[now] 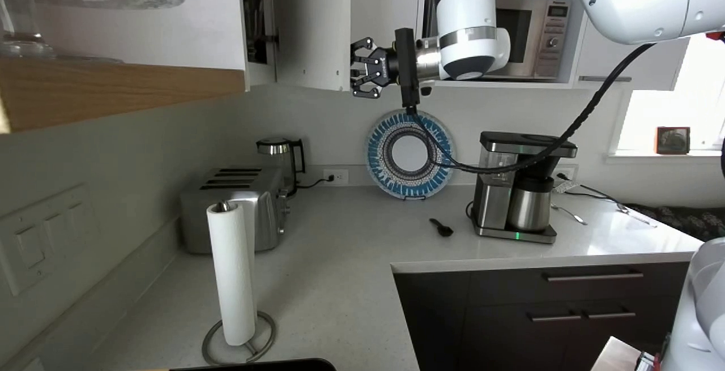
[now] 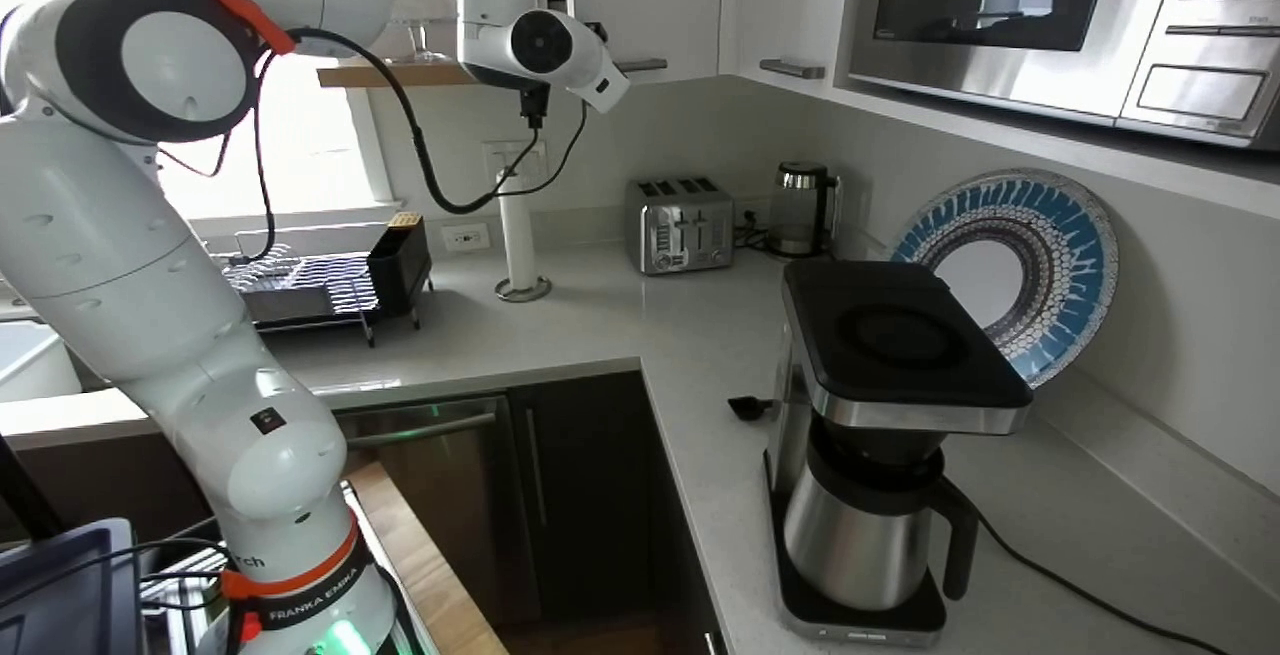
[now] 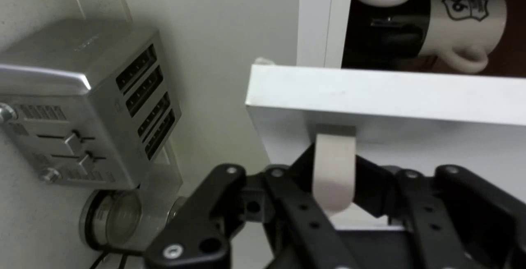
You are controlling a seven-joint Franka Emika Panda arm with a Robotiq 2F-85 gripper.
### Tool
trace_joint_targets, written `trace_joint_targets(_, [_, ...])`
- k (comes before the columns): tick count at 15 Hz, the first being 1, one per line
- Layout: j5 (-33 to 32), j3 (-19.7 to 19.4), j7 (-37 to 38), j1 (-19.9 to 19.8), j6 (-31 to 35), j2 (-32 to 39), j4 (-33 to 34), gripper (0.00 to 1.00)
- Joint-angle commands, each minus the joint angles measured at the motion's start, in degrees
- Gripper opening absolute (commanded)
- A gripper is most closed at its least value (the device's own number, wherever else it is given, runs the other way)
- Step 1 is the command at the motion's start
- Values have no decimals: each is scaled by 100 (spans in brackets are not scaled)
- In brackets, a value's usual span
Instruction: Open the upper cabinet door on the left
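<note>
The upper cabinet door [image 1: 311,25] is a tall white panel that stands part-way open, its inner face showing in an exterior view. Its outer face shows in an exterior view [image 2: 645,0]. In the wrist view the door's white edge [image 3: 386,92] crosses the right half. My gripper [image 1: 358,68] is at the door's free edge, near its bottom. In the wrist view the gripper [image 3: 335,178] has its fingers closed on both sides of the small metal handle [image 3: 335,158]. The fingers are hidden behind the wrist in an exterior view. Mugs [image 3: 464,26] show inside the cabinet.
A wooden shelf [image 1: 124,90] with glassware is beside the cabinet. A toaster [image 1: 238,207], kettle [image 1: 280,156], paper towel roll [image 1: 232,274], blue plate [image 1: 376,150] and coffee maker [image 1: 529,207] stand on the counter below. A microwave [image 1: 552,37] is behind the arm.
</note>
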Motion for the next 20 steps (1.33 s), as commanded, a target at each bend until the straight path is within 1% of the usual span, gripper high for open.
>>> trace_joint_targets(1, [199,-263,-113,-207,158,-526,-204,35])
trace_joint_targets(3, [218,-358,-197,-279,185,-508,-182,36])
trace_joint_targets(6, [306,-445,-296,-375,518,-541,-129,57])
trace_joint_targets(7, [361,-466,-336,-396,622,-543,-94,66])
trace_joint_targets(9, [423,-497,-410,-420,783,-534,-27,80])
trace_joint_targets(10, [473,-510,-446,-429,847,-547,-8,89])
trace_joint_targets(11, [514,-518,-487,-438,913,-560,14,96])
trace_joint_targets(12, [574,-519,-526,-449,1010,-581,37,100])
trace_joint_targets(14, [658,-496,-604,-498,1384,-622,106,100])
trace_joint_targets(18, [1118,-453,-1049,-639,2192,-735,555,100])
trace_joint_targets(20, [1123,-440,-1012,-670,2414,-801,539,100])
